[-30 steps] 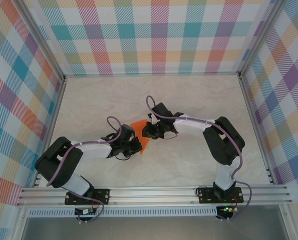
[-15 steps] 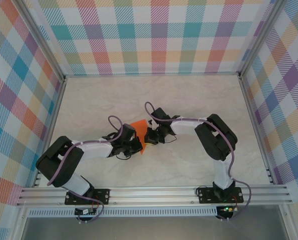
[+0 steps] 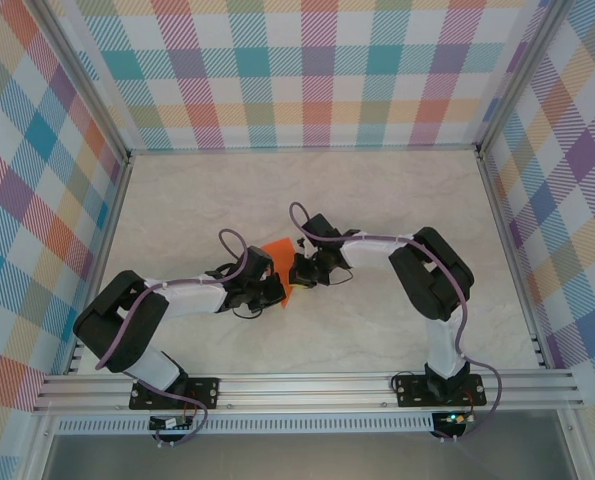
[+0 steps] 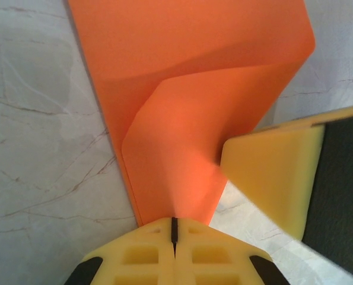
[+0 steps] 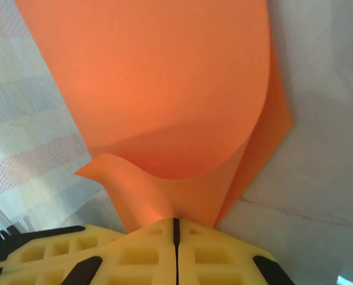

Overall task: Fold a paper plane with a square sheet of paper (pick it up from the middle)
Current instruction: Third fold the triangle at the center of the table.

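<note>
Since a second ago, the right arm is sitting folded in closer to the middle, and the right gripper (image 3: 299, 272) is lying lower and nearer to the left gripper (image 3: 273, 290). From above, the two are meeting over the middle of the counter (image 3: 377, 330). The square sheet of paper (image 3: 275, 250) is showing between them, one part behind the grippers and a sliver on the near side.

From the left wrist, the left gripper (image 4: 174, 228) is pressing its jaws fully together on the near edge of the square sheet of paper (image 4: 182, 89). The sheet is bending away from it, one layer curling over another. A yellow finger (image 4: 271, 172) of the right gripper is sitting right at the sheet's right edge.

From the right wrist, the right gripper (image 5: 175, 225) is clamping its jaws tight on the sheet's edge (image 5: 164, 89). A broad flap is curving over above the pinch, and a small corner is curling out to its left.
</note>
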Tool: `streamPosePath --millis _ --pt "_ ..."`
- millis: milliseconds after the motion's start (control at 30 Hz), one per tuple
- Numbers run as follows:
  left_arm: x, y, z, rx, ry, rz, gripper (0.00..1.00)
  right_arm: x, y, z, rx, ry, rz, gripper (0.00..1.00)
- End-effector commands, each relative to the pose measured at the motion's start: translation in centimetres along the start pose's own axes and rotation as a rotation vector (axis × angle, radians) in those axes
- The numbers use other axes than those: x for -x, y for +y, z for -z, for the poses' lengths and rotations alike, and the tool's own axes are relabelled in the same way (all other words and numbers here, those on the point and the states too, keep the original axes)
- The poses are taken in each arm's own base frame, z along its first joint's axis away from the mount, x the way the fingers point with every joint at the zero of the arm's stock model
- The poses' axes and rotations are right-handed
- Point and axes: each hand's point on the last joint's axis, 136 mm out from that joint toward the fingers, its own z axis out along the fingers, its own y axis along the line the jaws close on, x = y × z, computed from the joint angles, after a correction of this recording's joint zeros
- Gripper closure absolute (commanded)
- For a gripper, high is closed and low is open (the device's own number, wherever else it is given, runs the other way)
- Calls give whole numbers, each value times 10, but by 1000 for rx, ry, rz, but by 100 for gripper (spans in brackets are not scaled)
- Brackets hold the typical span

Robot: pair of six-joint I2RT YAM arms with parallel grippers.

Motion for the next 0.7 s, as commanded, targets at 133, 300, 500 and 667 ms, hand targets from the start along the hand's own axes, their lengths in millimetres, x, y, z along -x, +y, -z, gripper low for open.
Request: streamPosePath --millis 133,300,500,667 --pt "-48 81 -9 288 162 4 100 33 -23 0 -57 -55 -14 94" --pt "-47 80 -8 285 159 3 100 45 -35 4 -79 -76 -25 94" --pt "-46 78 -5 281 151 -1 100 66 -49 16 -74 -114 -44 94" --pt "-44 75 -4 274 148 -4 100 79 -46 30 -61 -147 -27 94"
